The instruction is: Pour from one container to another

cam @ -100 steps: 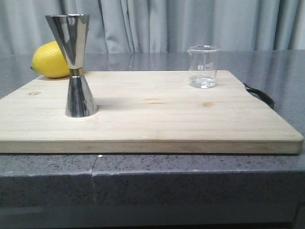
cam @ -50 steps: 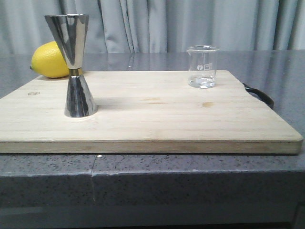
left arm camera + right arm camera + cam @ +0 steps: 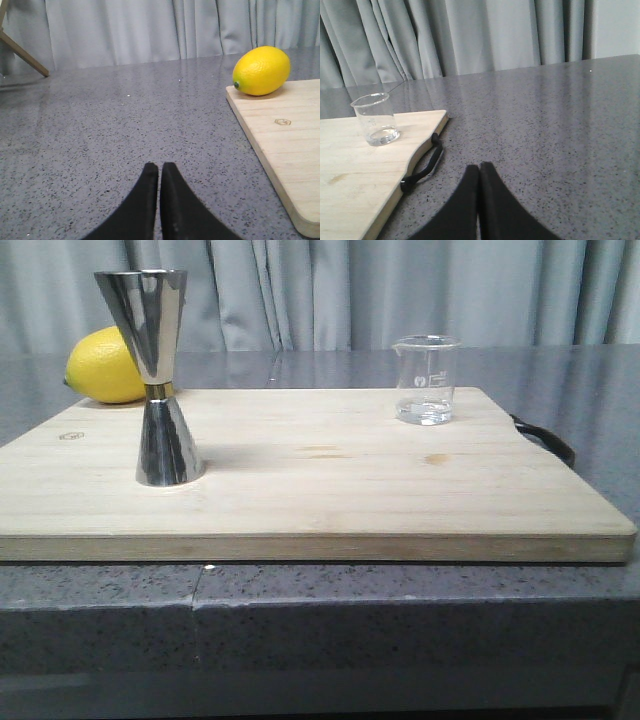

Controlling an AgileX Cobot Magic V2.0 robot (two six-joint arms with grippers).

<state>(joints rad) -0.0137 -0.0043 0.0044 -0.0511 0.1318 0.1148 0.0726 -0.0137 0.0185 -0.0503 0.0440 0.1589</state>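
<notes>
Front view: we see steel jigger [image 3: 155, 380] upright on left of wooden board [image 3: 320, 490], glass beaker [image 3: 425, 380] upright at far right, lemon [image 3: 105, 365] behind jigger.
Left wrist view: our left fingers [image 3: 159, 172] pressed together over grey surface [image 3: 110, 125], beside board.
Right wrist view: our right fingers [image 3: 479, 172] pressed together; beaker near board's black strap [image 3: 422, 167].

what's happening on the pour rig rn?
Neither gripper is holding anything: the left gripper and right gripper are shut, low over the counter off either side of the board. The jigger and beaker stand upright and apart on the board, the lemon behind the jigger. The beaker looks near empty. That fits before or after a pour.
</notes>
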